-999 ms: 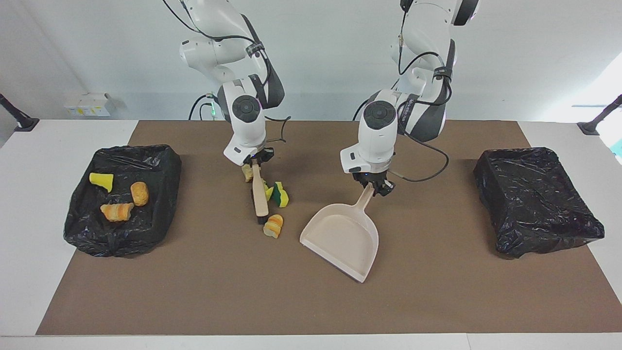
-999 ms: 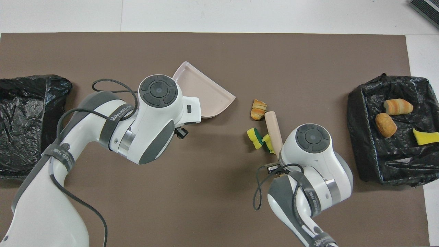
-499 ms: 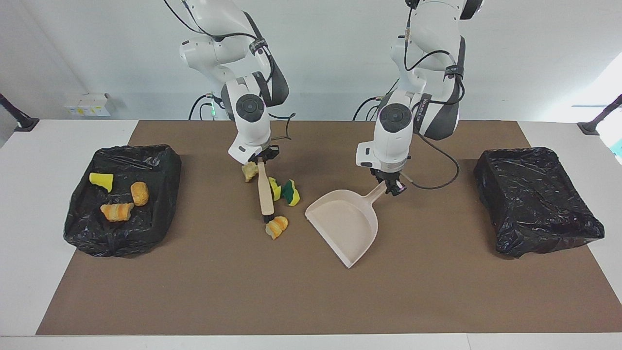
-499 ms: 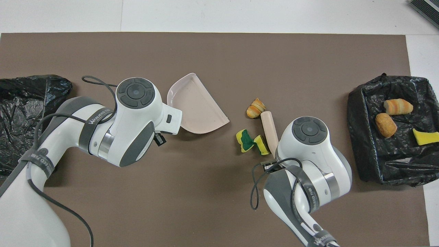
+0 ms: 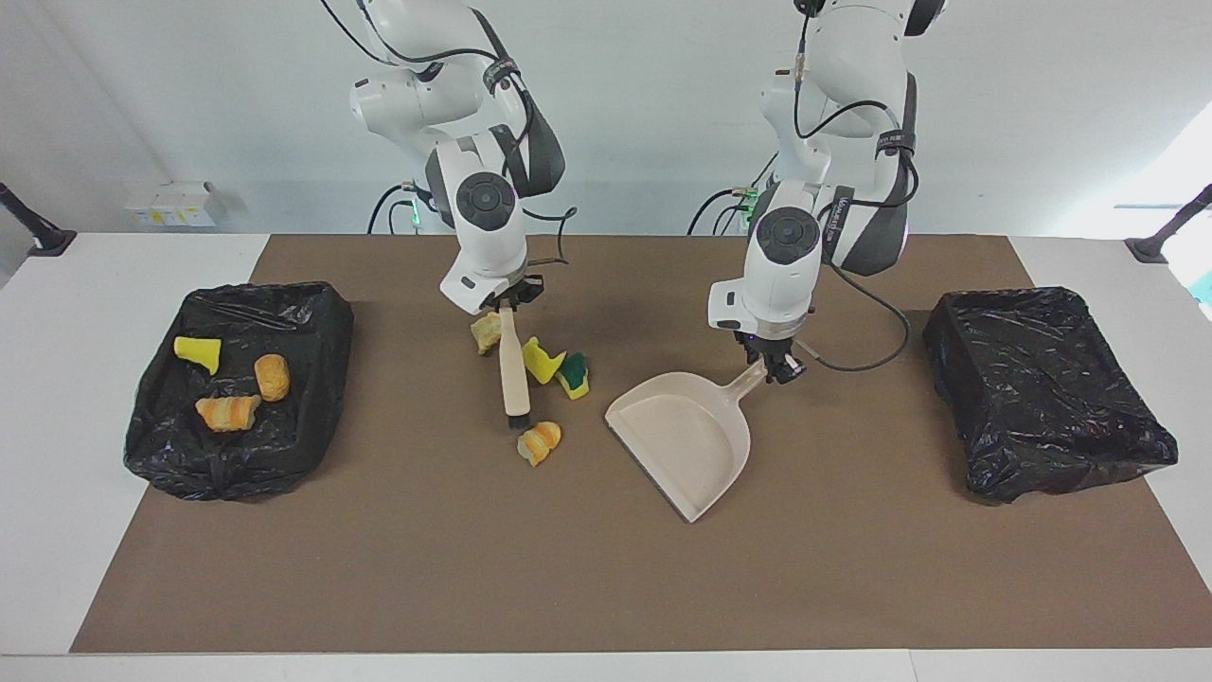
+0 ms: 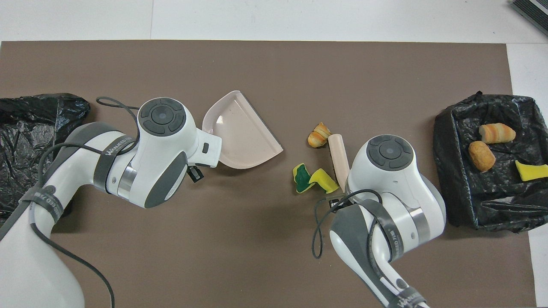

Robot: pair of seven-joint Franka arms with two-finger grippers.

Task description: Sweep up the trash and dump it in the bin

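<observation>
On the brown mat at mid-worktop, the right tool is clamped shut on the top of the brush, whose head touches the mat. Four pieces of the trash lie around the brush: a tan chunk beside the handle nearest the robots, two yellow-green sponges just beside the shaft toward the left arm's end, and a bread chunk at the brush head. Three more pieces lie in the black-lined bin at the right arm's end. The left tool is at the dustpan handle; whether it grips cannot be told. The dustpan rests on the mat. A second black-lined bin stands at the left arm's end.
</observation>
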